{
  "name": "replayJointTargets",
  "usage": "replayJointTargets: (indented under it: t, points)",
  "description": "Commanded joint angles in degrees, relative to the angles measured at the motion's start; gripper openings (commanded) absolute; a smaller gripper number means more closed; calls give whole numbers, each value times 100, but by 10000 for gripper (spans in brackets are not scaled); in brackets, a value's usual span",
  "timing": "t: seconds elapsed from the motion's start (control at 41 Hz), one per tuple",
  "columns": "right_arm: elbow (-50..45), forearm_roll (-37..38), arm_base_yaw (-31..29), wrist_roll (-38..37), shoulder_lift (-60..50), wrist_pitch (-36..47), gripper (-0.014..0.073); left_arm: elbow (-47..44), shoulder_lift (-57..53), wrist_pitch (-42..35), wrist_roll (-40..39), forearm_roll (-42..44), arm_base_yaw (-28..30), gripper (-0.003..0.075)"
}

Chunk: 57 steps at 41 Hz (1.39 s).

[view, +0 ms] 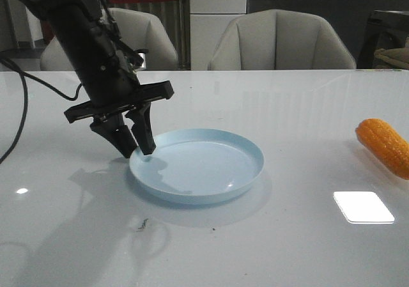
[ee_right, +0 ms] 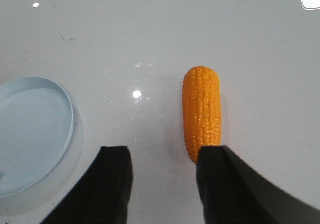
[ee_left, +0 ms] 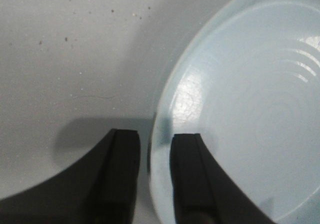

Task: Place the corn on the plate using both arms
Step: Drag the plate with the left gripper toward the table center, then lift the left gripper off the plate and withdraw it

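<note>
The white counter [view: 268, 108] carries the pale blue plate [view: 211, 172] near its centre, slightly toward the left edge. The left arm [view: 86, 38] descends from the left; the left gripper [view: 135, 151] straddles the plate's left rim with 2 fingers, one inside, one outside; actual contact cannot be determined. The corn [view: 385, 146] lies flat at the right edge, well apart from the plate. The right gripper [ee_right: 162, 184] is spread above the counter, 1 finger overlapping the cob's near end.

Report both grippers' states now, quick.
Left gripper: open, fingers straddling the plate rim, not clamped.
Right gripper: open, holding nothing; one finger overlaps the corn end in view.
</note>
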<state>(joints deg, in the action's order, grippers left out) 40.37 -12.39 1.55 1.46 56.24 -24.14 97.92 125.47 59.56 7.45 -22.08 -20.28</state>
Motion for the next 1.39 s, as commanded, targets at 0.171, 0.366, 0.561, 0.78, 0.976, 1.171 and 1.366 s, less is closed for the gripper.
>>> replayJointTargets:
  t: [0.171,0.366,0.561,0.78,0.976,1.171,1.366]
  points:
    - [210,-59,4,35,-52,341,426,315,-309,-483,69,-172,-53,457]
    - [210,-59,4,35,-52,311,426,489,-309,-562,69,-640,-40,452]
    - [210,-59,4,35,-52,165,426,842,-320,-614,69,-663,64,452]
    - [210,-59,4,35,-52,-26,426,1118,-829,-762,69,732,110,452]
    - [210,-59,4,35,-52,-34,426,1118,-1842,-1043,0,1593,197,452]
    - [210,-59,4,35,-52,-45,426,1005,-2897,-1726,2,1911,345,452]
    - [210,11,4,35,-52,-56,426,-249,-4000,-2099,-41,2660,508,452]
